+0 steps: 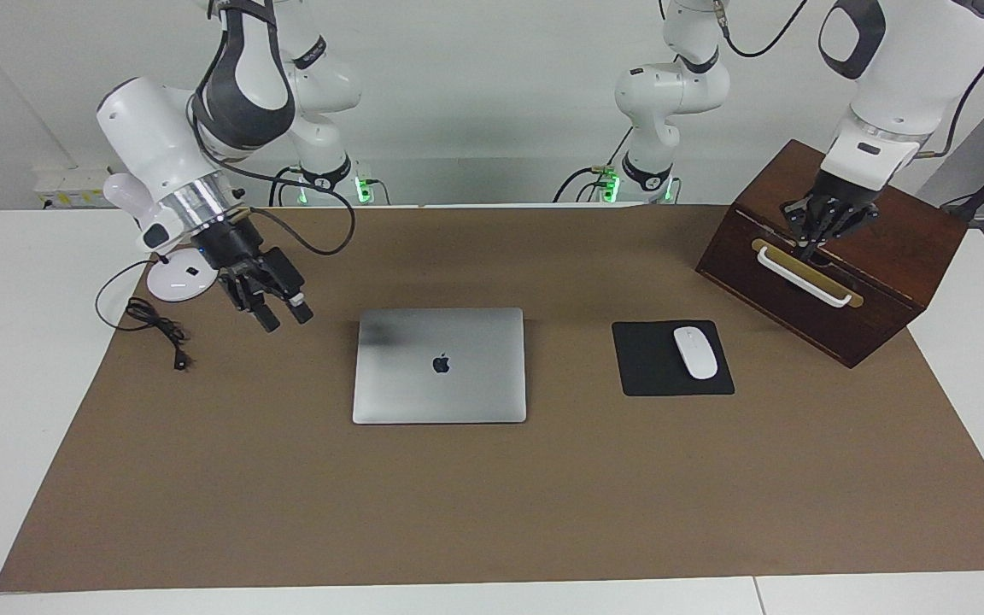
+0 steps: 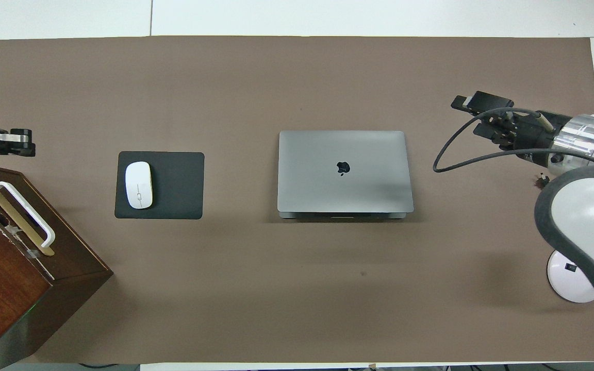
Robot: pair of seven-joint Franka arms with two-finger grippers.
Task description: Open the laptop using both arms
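While the lid is down, the laptop (image 1: 439, 366) lies flat mid-desk (image 1: 287, 512), untouched by either pincer.
Facing view: the right pincer (image 1: 280, 309) hangs over bare mat toward its own end, fingers fully parted, holding nothing; the left pincer (image 1: 818, 232) sits at the wooden box (image 1: 834, 256), its opening unreadable. Overhead view: the laptop (image 2: 343, 172) looks thin, stiff, smooth and slippery, likely moderately heavy; its seam edge faces the robots, so lift there and pin the base.
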